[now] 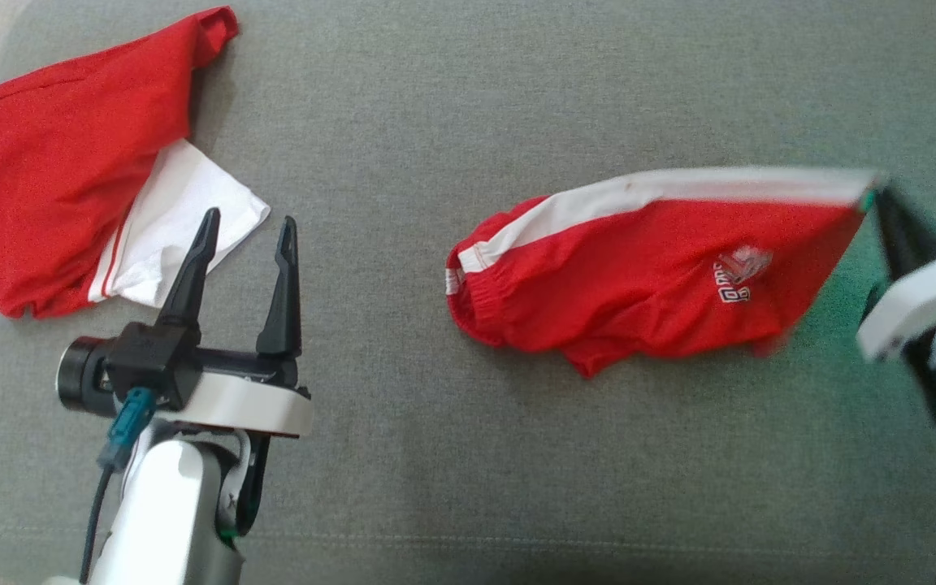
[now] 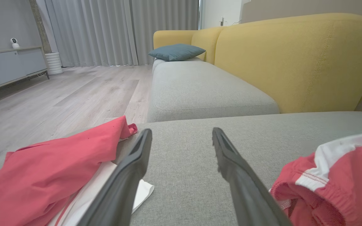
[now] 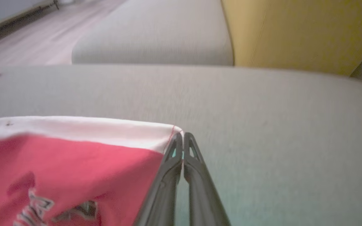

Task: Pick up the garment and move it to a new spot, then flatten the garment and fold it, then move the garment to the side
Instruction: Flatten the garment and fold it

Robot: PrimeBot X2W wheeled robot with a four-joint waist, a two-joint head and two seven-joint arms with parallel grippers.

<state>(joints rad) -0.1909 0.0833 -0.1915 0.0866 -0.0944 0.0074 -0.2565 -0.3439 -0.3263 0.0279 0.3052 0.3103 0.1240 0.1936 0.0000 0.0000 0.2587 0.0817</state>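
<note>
The seat point(image 1: 468, 97) is seen from above by the head view, aimed almost straight down from close by. The left wrist view is set low over the seat and is faced along it toward the yellow backrest point(image 2: 294, 62) and the floor point(image 2: 58, 94). The right wrist view is held lower and nearer, faced toward the same backrest. The shorts point(image 1: 639, 276) are shared by all three views, as is the shirt point(image 1: 54, 179), though only a bit of it shows in the right wrist view.

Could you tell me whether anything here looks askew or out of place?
The red shorts lie lopsided on the grey cushion, one white-striped corner pulled taut in the right gripper while the waistband end is bunched. A second red-and-white garment lies crumpled by the cushion's left edge, beside the open left gripper.
</note>
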